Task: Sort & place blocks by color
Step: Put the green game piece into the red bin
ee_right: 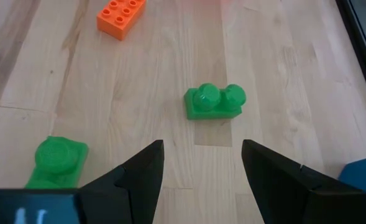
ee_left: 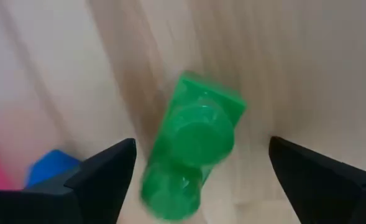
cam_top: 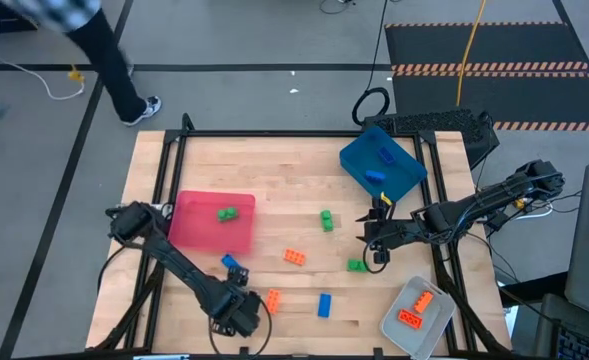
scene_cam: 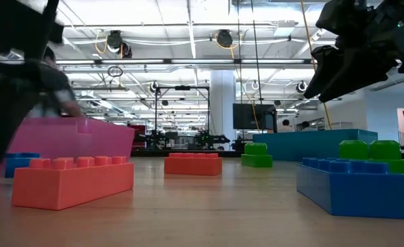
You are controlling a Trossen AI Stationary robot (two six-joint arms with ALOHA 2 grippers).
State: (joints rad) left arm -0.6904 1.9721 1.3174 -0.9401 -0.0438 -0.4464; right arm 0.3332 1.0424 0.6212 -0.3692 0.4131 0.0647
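Observation:
My left gripper (ee_left: 201, 180) is open at the table's near edge (cam_top: 236, 312). A green block (ee_left: 195, 146) lies on the wood between its fingers, untouched; in the high view the gripper hides it. A blue block (cam_top: 232, 263) and an orange block (cam_top: 272, 299) lie close by. My right gripper (ee_right: 202, 168) is open and hovers right of centre (cam_top: 377, 245). A two-stud green block (ee_right: 214, 102) sits ahead of its fingers, another green block (ee_right: 55, 160) beside them, and an orange block (ee_right: 120, 14) farther off. One more blue block (cam_top: 324, 305) rests near the front edge.
The red tray (cam_top: 199, 232) holds one green block (cam_top: 227, 213). The blue tray (cam_top: 359, 158) at the far right holds blue blocks, and the clear-grey tray (cam_top: 399, 330) at the near right holds orange ones. A person (cam_top: 104, 50) walks beyond the far left corner.

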